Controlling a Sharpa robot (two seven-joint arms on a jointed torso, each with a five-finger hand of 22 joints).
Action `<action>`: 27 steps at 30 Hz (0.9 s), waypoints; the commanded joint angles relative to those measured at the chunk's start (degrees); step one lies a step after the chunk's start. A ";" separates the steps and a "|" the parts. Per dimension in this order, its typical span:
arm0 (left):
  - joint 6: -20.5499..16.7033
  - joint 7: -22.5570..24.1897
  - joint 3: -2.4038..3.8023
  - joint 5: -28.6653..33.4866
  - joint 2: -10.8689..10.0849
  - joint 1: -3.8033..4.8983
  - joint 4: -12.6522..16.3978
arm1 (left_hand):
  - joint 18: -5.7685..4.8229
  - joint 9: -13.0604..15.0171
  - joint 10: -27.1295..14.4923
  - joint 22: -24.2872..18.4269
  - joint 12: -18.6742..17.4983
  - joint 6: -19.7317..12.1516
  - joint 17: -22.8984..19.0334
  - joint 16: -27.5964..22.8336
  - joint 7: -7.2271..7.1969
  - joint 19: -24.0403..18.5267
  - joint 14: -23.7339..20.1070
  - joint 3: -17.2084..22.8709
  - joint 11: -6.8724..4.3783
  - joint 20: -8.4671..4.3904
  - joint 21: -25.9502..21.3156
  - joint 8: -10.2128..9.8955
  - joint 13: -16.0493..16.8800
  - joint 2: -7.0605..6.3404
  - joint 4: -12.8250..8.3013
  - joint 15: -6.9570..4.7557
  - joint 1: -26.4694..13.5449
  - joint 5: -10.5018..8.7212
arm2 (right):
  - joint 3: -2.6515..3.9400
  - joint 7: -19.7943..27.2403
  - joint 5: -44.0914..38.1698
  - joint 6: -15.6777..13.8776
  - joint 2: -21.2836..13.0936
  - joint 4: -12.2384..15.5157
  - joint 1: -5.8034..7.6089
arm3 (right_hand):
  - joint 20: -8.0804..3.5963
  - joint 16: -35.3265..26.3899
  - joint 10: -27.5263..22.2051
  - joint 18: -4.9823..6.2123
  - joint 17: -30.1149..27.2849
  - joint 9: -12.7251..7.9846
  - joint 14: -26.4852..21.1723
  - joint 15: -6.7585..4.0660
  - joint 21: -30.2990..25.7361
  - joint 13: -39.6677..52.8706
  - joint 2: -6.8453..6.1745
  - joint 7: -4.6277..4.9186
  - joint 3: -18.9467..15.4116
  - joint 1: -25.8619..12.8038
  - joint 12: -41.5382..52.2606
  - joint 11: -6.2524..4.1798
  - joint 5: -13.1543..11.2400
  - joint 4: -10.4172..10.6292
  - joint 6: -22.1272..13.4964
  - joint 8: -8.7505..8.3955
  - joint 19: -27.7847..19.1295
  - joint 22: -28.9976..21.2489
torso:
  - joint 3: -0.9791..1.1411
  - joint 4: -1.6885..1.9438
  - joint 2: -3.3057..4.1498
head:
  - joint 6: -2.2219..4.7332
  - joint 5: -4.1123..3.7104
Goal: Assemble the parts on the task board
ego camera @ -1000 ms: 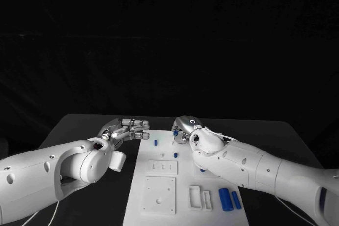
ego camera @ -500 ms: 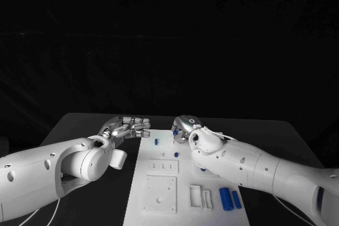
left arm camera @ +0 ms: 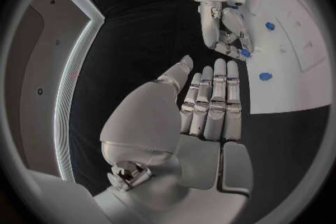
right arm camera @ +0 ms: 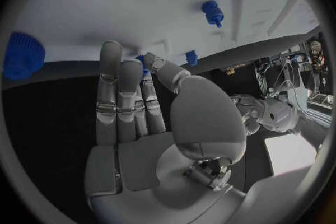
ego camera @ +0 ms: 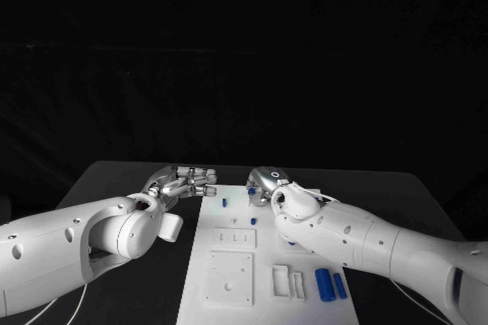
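Right hand (ego camera: pixel 269 185) pinches a small blue part (right arm camera: pixel 143 61) between thumb and fingertips above the task board's (ego camera: pixel 239 268) far end. Left hand (ego camera: pixel 186 183), fingers straight and pressed together, hovers beside the board's edge, at the same height as before.

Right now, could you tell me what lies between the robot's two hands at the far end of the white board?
In the head view, a small blue part on the board lies between the left hand and the right hand.

Two glossy white rounded arms, silver segmented fingers (left arm camera: pixel 213 103), thin white cable trailing the left arm (ego camera: pixel 71 265)
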 commanded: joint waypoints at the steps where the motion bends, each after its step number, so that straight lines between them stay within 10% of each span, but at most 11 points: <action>1: 0.54 0.30 0.02 -0.36 0.11 0.20 0.05 | -0.36 0.07 -0.48 -0.08 -0.11 -0.20 0.00 0.32 0.06 -0.32 -0.14 0.07 -0.01 -0.04 0.38 -0.06 0.08 0.10 -0.33 0.16 -0.07 0.05 | -0.10 0.64 0.47 2.24 -0.13 0.09 -0.12 | 0.07 -0.07 -0.29 1.15 -0.04 0.02 0.11 0.24 -0.16 -0.02 0.28 0.13 -0.28 0.17 0.16 -0.27 0.23 0.02 -0.07 0.18 0.47 0.07 | -0.02 0.07 -0.05 | -0.09 0.03; 14: 0.45 0.30 0.01 -0.36 -0.01 0.20 0.12 | -0.36 0.07 -0.48 -0.08 -0.11 -0.20 0.00 0.32 0.06 -0.32 -0.14 0.07 -0.01 -0.04 0.38 -0.06 0.08 0.10 -0.33 0.16 -0.07 0.05 | -0.27 0.56 0.84 1.91 -0.57 0.33 -0.25 | 0.17 -0.26 -1.21 1.12 -0.16 -0.08 -0.02 0.44 -0.77 -0.04 -0.02 0.34 -0.81 -0.16 0.17 -0.01 0.56 0.19 -0.82 0.11 0.45 0.33 | 0.02 -0.09 0.00 | -0.11 0.13; 19: 0.39 0.28 0.01 -0.36 -0.03 0.20 0.11 | -0.33 0.07 -0.53 -0.18 -0.11 -0.32 0.00 0.31 0.11 -0.47 -0.13 0.00 0.01 -0.02 0.68 -0.08 0.08 0.12 -0.41 0.17 -0.12 0.05 | -0.28 1.45 2.44 0.11 -0.51 -0.04 -0.25 | 1.51 -1.97 -9.50 1.80 -0.88 -0.32 -0.21 1.93 -2.52 -0.09 -3.26 1.82 -4.24 -1.07 0.26 2.25 0.90 1.54 -7.48 0.10 0.21 -0.75 | -0.01 -0.08 0.01 | -0.07 0.16; 27: 0.24 0.27 0.01 -0.36 -0.14 0.20 -0.06 | -0.33 0.07 -0.62 -0.20 -0.11 -0.40 0.00 0.31 0.13 -0.46 -0.14 -0.03 0.04 -0.02 0.72 -0.07 0.08 0.09 -0.43 0.17 -0.12 0.05 | -0.29 2.97 4.51 -2.92 -1.27 0.30 -0.24 | 2.92 -4.10 -22.02 3.38 -1.08 -0.37 0.28 2.96 -6.63 -0.37 -6.38 -0.44 -21.82 7.48 -0.06 4.13 4.74 13.03 -14.09 0.05 2.39 -6.16 | -0.04 -0.15 -0.04 | 0.18 0.19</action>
